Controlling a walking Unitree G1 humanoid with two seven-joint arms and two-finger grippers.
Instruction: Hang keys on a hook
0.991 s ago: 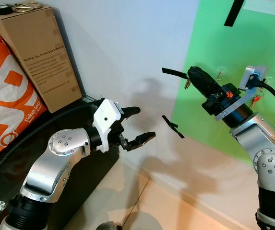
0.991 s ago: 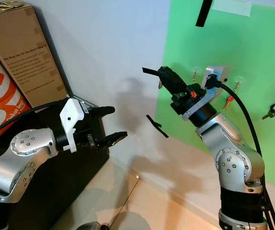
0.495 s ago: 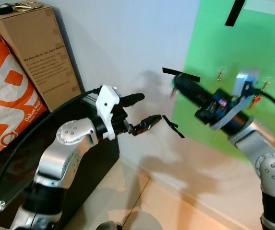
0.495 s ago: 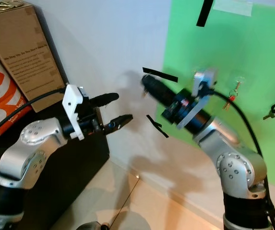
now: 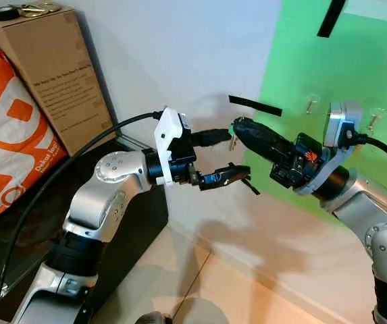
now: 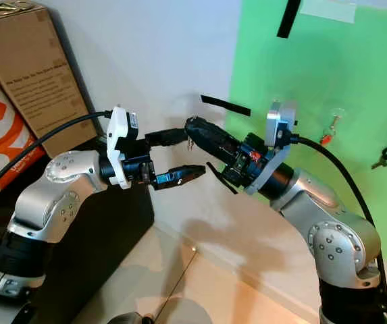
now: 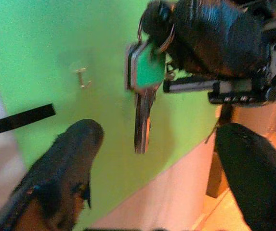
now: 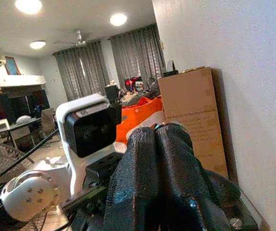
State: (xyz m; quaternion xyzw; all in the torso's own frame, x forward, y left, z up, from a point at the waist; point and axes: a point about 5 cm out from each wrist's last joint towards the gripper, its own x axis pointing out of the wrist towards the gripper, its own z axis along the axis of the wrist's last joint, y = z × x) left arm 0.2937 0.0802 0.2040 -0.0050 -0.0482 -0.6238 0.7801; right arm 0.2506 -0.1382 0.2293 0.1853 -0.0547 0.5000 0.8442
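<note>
While the keys [image 7: 145, 91] are dangling from the tip of the right gripper [image 5: 242, 127], whose fingers are pinched together on their ring, the left gripper [image 5: 228, 156] is spreading wide just beside and below them. This looks like a handover. Next, the left fingers [image 7: 63, 163] need to close around the hanging keys; the hooks [image 5: 311, 104] are waiting on the green panel [image 5: 382, 81] behind.

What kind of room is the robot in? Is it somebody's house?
Probably a home, in a living room. Grey curtains hang at the back under a ceiling fan. By the wall stand a cardboard box and an orange shopping bag. A green sheet on the wall carries small hooks.
</note>
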